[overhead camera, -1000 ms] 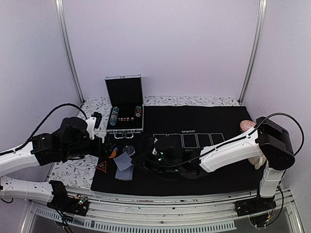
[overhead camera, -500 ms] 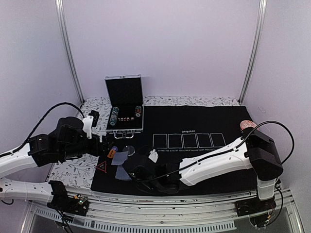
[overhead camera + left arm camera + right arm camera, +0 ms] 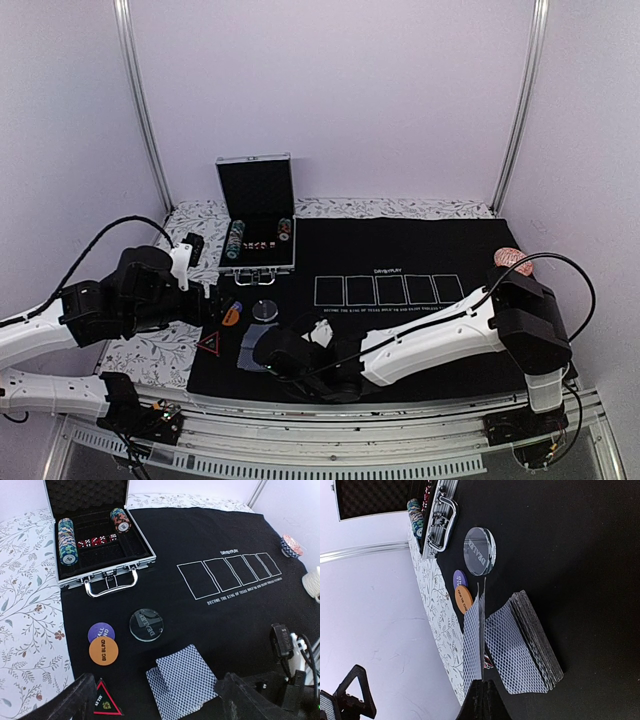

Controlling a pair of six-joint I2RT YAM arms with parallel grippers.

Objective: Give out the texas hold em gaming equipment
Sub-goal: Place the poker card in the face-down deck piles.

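Pinching a thin bit of cards (image 3: 474, 630) tight, the right pincer (image 3: 481, 697) is holding them up on edge, just beside the deck (image 3: 525, 645). I cannot tell how many cards it has. The deck is lying on the black mat (image 3: 240, 630). The left pincer (image 3: 157, 680) is hanging over the near part of the mat, spread wide, holding nothing. The clear disc (image 3: 146, 625) is lying just past the deck. The blue chip (image 3: 101, 632) and orange chip (image 3: 103, 651) are sitting left of it, touching, with the red triangle (image 3: 105, 702) near them. The case (image 3: 100, 555) is standing open at the mat's far left edge, with chip stacks (image 3: 67, 540) inside.
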